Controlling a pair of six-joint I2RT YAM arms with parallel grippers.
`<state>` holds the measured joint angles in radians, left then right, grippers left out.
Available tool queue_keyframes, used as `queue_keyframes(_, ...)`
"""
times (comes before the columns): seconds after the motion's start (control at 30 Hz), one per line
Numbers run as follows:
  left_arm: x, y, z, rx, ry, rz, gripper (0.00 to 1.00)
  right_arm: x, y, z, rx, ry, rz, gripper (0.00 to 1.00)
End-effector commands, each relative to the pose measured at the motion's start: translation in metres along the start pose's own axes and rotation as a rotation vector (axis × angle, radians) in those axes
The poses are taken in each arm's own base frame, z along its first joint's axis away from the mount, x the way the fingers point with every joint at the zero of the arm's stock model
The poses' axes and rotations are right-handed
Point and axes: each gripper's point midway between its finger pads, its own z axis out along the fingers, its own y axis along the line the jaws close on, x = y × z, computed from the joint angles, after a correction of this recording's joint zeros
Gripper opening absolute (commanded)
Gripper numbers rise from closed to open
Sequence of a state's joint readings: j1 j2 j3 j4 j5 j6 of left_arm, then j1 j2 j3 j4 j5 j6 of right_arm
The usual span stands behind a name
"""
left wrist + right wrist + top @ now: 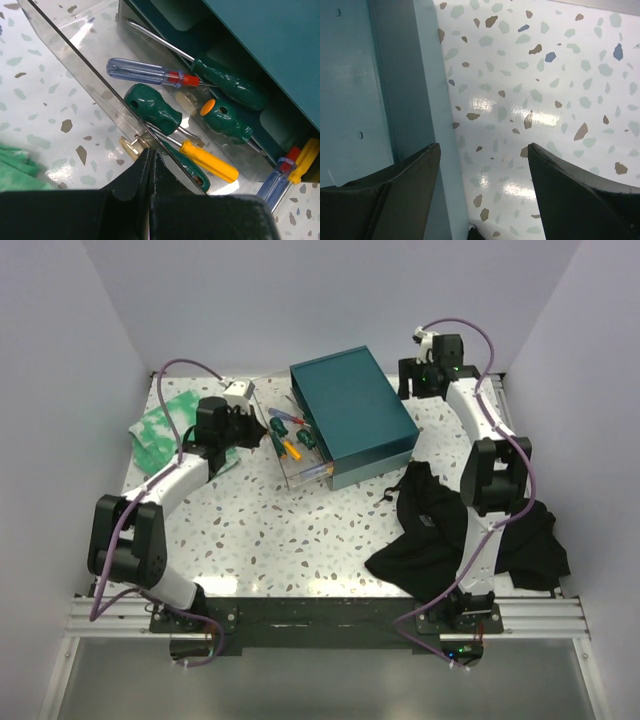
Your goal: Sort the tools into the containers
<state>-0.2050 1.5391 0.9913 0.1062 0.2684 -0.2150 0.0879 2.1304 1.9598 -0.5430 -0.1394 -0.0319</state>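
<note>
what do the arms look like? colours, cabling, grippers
The left arm and right arm have white links, black joints and a lilac cable looped alongside each. The left gripper and right gripper are plain black.

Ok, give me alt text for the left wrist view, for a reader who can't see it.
The left gripper, shut, hangs over the wall of a clear box holding screwdrivers with green, yellow and blue-and-red handles. A dark-teal box fills the upper right; a green cloth edges in at lower left.
</note>
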Motion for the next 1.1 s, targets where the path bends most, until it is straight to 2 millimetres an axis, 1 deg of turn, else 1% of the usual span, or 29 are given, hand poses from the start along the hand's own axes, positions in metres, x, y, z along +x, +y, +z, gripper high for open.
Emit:
queue_keyframes(0.0, -0.030, -0.025, 0.016, 0.157, -0.080, 0.033, 0.00, -0.029, 0.047, -0.015, -0.110, -0.072, -0.100, 0.76)
queue_keyframes(0.03, -0.031, -0.027, 0.019, 0.172, -0.079, 0.027, 0.00, -0.027, 0.057, -0.015, -0.132, -0.069, -0.114, 0.76)
queue_keyframes(0.13, -0.032, -0.033, 0.032, 0.201, -0.070, -0.005, 0.00, -0.019, 0.069, -0.012, -0.151, -0.049, -0.130, 0.76)
queue_keyframes(0.17, -0.034, -0.035, 0.038, 0.208, -0.072, -0.006, 0.00, -0.018, 0.070, -0.012, -0.149, -0.046, -0.130, 0.77)
queue_keyframes(0.2, -0.033, -0.041, 0.041, 0.221, -0.071, -0.005, 0.00, -0.017, 0.070, -0.011, -0.151, -0.043, -0.131, 0.77)
queue_keyframes(0.23, -0.039, -0.045, 0.043, 0.229, -0.088, 0.003, 0.00, -0.015, 0.071, -0.010, -0.152, -0.038, -0.133, 0.77)
queue_keyframes(0.27, -0.036, -0.049, 0.047, 0.241, -0.081, -0.001, 0.00, -0.015, 0.070, -0.010, -0.151, -0.037, -0.133, 0.77)
queue_keyframes(0.3, -0.036, -0.059, 0.049, 0.261, -0.080, 0.006, 0.00, -0.014, 0.071, -0.010, -0.150, -0.033, -0.135, 0.77)
queue_keyframes(0.33, -0.040, -0.065, 0.052, 0.275, -0.089, 0.013, 0.00, -0.012, 0.071, -0.010, -0.151, -0.030, -0.135, 0.77)
queue_keyframes(0.37, -0.038, -0.069, 0.056, 0.285, -0.083, 0.012, 0.00, -0.012, 0.070, -0.010, -0.151, -0.030, -0.136, 0.77)
queue_keyframes(0.4, -0.035, -0.080, 0.059, 0.305, -0.075, 0.019, 0.00, -0.010, 0.071, -0.010, -0.152, -0.025, -0.135, 0.77)
queue_keyframes(0.47, -0.035, -0.093, 0.068, 0.329, -0.075, 0.024, 0.00, -0.006, 0.071, -0.010, -0.157, -0.016, -0.134, 0.78)
queue_keyframes(0.67, -0.033, -0.116, 0.098, 0.353, -0.071, -0.007, 0.00, -0.002, 0.072, -0.012, -0.160, -0.007, -0.134, 0.78)
queue_keyframes(0.73, -0.034, -0.118, 0.105, 0.347, -0.073, -0.013, 0.00, -0.003, 0.071, -0.015, -0.153, -0.010, -0.138, 0.78)
queue_keyframes(0.77, -0.034, -0.117, 0.107, 0.336, -0.068, -0.027, 0.00, -0.002, 0.069, -0.016, -0.145, -0.007, -0.141, 0.78)
queue_keyframes(0.8, -0.037, -0.114, 0.107, 0.314, -0.069, -0.038, 0.00, -0.005, 0.067, -0.020, -0.133, -0.016, -0.147, 0.79)
queue_keyframes(0.87, -0.042, -0.098, 0.101, 0.217, -0.055, -0.066, 0.00, -0.007, 0.059, -0.026, -0.083, -0.019, -0.156, 0.80)
queue_keyframes(0.9, -0.045, -0.090, 0.095, 0.171, -0.047, -0.082, 0.00, -0.014, 0.053, -0.037, -0.051, -0.040, -0.161, 0.82)
queue_keyframes(0.93, -0.048, -0.073, 0.081, 0.062, -0.030, -0.116, 0.09, -0.017, 0.043, -0.042, 0.008, -0.047, -0.162, 0.83)
queue_keyframes(0.97, -0.049, -0.057, 0.071, -0.014, -0.024, -0.133, 0.21, -0.016, 0.038, -0.045, 0.041, -0.048, -0.163, 0.87)
queue_keyframes(1.0, -0.047, -0.044, 0.059, -0.087, -0.008, -0.154, 0.35, -0.020, 0.035, -0.052, 0.061, -0.061, -0.165, 0.89)
queue_keyframes(1.03, -0.047, -0.034, 0.039, -0.144, 0.000, -0.169, 0.59, -0.027, 0.034, -0.064, 0.067, -0.090, -0.170, 0.91)
queue_keyframes(1.07, -0.050, -0.024, 0.028, -0.165, -0.002, -0.176, 0.66, -0.024, 0.030, -0.069, 0.092, -0.087, -0.172, 0.94)
